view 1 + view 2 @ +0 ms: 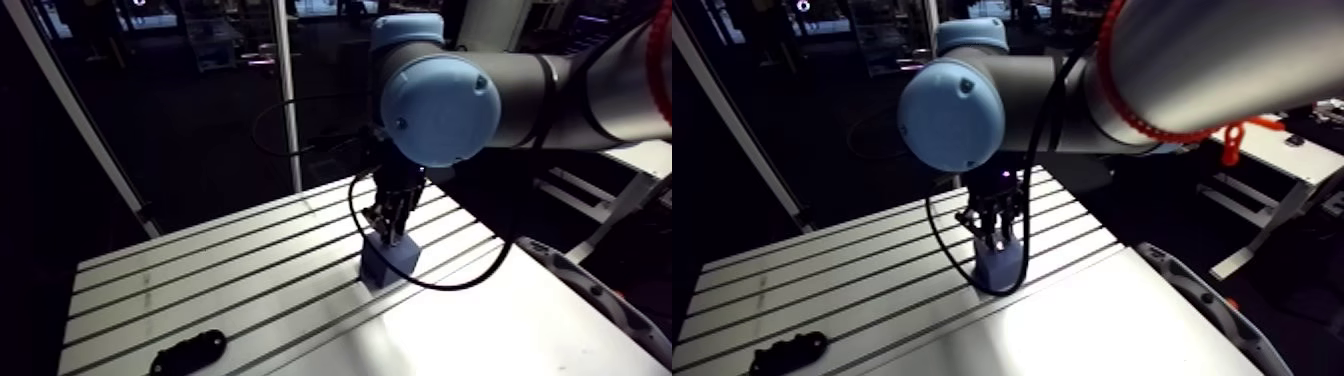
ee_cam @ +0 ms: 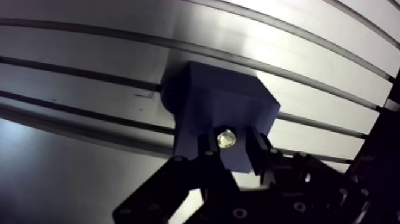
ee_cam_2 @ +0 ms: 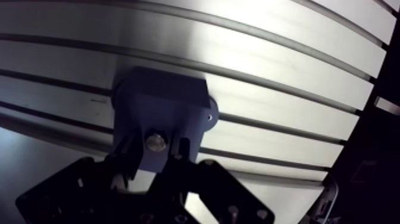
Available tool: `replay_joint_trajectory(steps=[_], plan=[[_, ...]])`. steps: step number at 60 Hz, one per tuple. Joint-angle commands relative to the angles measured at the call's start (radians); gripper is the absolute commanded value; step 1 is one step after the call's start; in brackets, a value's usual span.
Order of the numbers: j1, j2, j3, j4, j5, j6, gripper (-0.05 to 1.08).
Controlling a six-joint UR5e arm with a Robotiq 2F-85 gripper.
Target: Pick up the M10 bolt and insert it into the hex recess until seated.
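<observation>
A blue block (image 2: 223, 113) stands on the slotted aluminium table (image 1: 250, 270), also seen as the blue block (image 1: 388, 258) in the arm view. The M10 bolt (image 2: 226, 138) shows its shiny head at the block's top face, on the side nearest the wrist. My gripper (image 2: 229, 146) comes straight down over the block, its dark fingers (image 2: 206, 149) open on either side of the bolt head. The bolt's shank and the hex recess are hidden beneath the head. In the arm view the gripper (image 1: 392, 225) touches down on the block.
A black elongated part (image 1: 188, 352) lies near the table's front left corner. The table's slots run across under the block. A dark rail (image 1: 590, 290) borders the table's right side.
</observation>
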Motion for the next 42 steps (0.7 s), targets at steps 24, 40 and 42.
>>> replay_joint_trajectory(steps=[24,40,42], plan=[[0.0,-0.004,0.008,0.0,-0.001,0.0,0.63],[0.0,-0.004,0.011,0.002,-0.001,0.0,0.63],[0.0,-0.004,0.011,0.002,-0.001,0.0,0.63]])
